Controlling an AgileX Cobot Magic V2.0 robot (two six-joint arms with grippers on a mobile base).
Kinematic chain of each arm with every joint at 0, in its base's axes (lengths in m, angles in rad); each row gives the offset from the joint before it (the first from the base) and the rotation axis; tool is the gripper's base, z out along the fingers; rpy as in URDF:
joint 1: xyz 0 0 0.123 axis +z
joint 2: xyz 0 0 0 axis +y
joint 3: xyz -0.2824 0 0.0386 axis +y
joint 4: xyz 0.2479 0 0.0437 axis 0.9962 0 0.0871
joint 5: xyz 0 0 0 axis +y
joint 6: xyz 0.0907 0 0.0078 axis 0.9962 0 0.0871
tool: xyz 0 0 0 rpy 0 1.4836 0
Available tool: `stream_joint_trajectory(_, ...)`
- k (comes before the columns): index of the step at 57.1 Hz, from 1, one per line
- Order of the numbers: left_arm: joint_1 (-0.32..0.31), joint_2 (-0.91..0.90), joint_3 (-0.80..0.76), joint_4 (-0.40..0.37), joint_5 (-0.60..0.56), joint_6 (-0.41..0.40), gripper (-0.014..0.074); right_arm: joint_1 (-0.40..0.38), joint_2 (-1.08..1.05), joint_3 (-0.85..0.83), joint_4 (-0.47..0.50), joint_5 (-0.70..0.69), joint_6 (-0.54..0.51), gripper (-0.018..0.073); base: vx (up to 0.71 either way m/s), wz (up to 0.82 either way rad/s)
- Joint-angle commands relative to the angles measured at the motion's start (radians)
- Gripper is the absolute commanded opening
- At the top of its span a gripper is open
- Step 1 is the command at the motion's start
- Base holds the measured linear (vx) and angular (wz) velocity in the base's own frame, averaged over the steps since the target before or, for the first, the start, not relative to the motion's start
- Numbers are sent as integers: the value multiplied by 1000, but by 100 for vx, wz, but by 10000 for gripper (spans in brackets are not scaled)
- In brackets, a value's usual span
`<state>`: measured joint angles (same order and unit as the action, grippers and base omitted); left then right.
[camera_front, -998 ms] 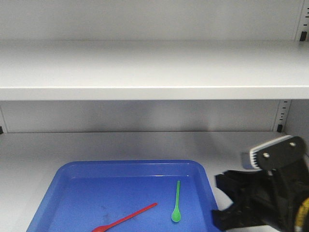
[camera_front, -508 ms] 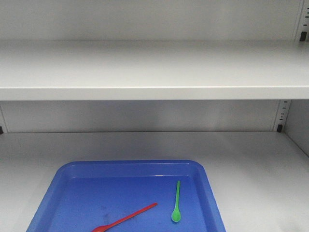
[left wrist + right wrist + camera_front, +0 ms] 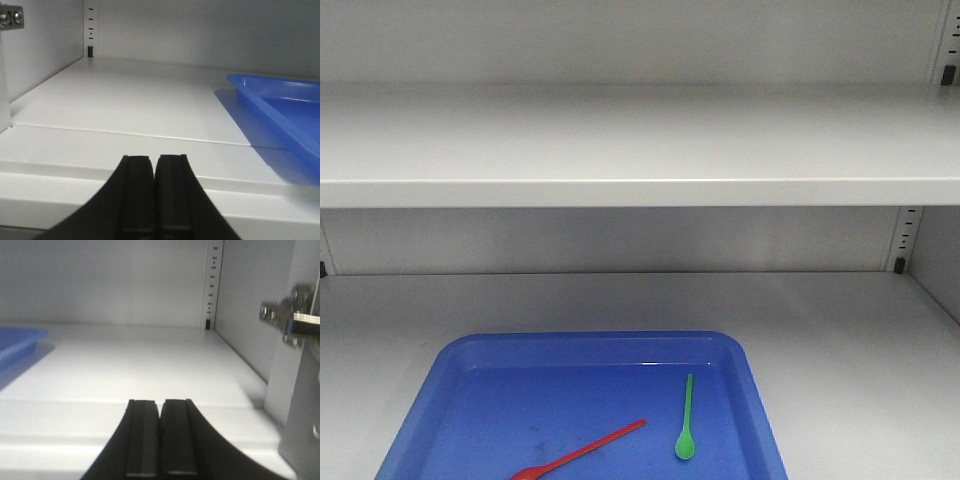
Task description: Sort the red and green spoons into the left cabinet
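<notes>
We see red spoon and green spoon apart in blue tray on cabinet shelf. Left pincer and right pincer both closed, empty.

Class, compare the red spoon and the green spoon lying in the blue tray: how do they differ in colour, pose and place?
The thin red plastic spoon lies slanted, its bowl end running off the picture's bottom edge; the thin green plastic spoon lies almost straight front-to-back, fully in view, its oval bowl nearest the camera. The red spoon sits nearer the tray's middle, the green nearer its right wall. Both lie flat and apart in the blue plastic tray.
</notes>
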<state>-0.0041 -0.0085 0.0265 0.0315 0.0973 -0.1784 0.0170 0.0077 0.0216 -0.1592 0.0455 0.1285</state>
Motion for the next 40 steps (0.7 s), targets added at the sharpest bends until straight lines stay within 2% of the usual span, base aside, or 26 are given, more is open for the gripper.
stream_joint_trajectory(1, -8, -20, -2, -8, -81, -1, -7, 2, -33, 16, 6, -46, -5, -6, 0, 0)
stream_joint_trajectory(12, -8, -21, -2, -8, -82, -2, -7, 35, -35, 19, -3, -19, -36, -6, 0, 0)
stream_joint_trajectory(40, -8, -20, -2, -8, -82, -2, -7, 34, -32, 19, -3, -4, -32, -6, 0, 0)
